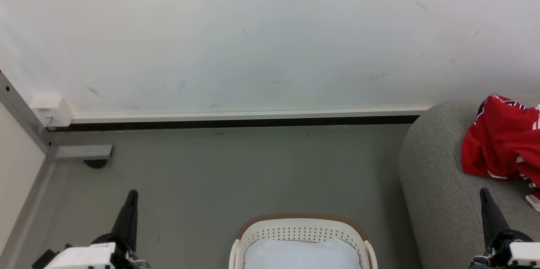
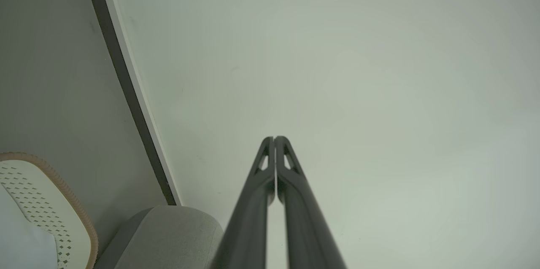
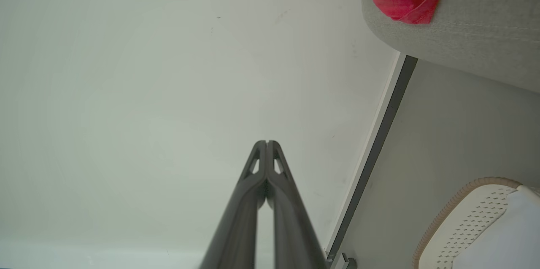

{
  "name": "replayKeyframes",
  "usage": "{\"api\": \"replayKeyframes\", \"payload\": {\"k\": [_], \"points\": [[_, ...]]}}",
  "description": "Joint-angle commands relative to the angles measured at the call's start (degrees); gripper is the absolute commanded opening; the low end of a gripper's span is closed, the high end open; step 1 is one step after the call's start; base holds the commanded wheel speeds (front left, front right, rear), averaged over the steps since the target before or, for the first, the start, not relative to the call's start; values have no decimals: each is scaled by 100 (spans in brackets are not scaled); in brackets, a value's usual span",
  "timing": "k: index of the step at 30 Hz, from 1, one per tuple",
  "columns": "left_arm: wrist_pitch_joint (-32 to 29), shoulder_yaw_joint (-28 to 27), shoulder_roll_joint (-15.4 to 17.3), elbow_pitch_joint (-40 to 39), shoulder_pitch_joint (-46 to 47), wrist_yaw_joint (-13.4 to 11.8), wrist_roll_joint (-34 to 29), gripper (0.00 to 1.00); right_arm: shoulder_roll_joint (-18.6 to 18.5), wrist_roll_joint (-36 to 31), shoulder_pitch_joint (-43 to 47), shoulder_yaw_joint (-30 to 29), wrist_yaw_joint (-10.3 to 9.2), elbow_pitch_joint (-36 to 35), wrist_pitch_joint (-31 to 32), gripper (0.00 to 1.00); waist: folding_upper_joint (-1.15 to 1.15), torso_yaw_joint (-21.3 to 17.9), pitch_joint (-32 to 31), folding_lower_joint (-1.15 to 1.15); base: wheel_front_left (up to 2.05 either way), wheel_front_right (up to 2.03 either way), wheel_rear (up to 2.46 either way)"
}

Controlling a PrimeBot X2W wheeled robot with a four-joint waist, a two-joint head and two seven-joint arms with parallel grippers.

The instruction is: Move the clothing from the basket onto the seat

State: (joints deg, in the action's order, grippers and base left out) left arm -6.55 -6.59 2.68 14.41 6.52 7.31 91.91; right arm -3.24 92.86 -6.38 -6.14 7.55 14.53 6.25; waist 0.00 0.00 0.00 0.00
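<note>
White wall point(image 1: 253, 28), grey floor point(image 1: 232, 168): red clothing point(image 1: 500, 142) heaped on seat point(image 1: 434, 176), basket point(image 1: 301, 224) with pale lining point(image 1: 301, 256) nearby. I see left gripper point(image 1: 132, 194), right gripper point(image 1: 484, 192) pinched together, empty. Clothing looks soft, light; I'd pinch bunched fold.

Clothing: bright red crumpled sports garments point(image 1: 502, 142) with white trim and a dark patch near the top, heaped loosely on top of the seat at the far right of the head view (partly cut off by the picture's edge). In the right wrist view one red fold drapes over the seat's rounded edge.
Basket: small oval white plastic basket with perforated walls and a brown rim point(image 1: 301, 217), upright on the grey floor point(image 1: 253, 168), to the left of the seat and apart from it. A pale white-blue lining cloth point(image 1: 301, 256) lies inside.
Seat: large light-grey fabric-upholstered seat with rounded corners point(image 1: 434, 184), standing on the floor at the right, bearing the red garments.
</note>
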Motion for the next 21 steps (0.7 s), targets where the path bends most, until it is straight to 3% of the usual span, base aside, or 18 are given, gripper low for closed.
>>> {"api": "replayKeyframes", "payload": {"k": [1, 21], "points": [[-29, -15, 39, 9, 41, 34, 78, 0, 5, -25, -46, -24, -12, -28, 15, 0, 0, 0, 0, 0, 0, 0, 0], [-29, -14, 39, 9, 41, 34, 78, 0, 10, -33, -46, -29, -12, -28, 21, 0, 0, 0, 0, 0, 0, 0, 0]]}}
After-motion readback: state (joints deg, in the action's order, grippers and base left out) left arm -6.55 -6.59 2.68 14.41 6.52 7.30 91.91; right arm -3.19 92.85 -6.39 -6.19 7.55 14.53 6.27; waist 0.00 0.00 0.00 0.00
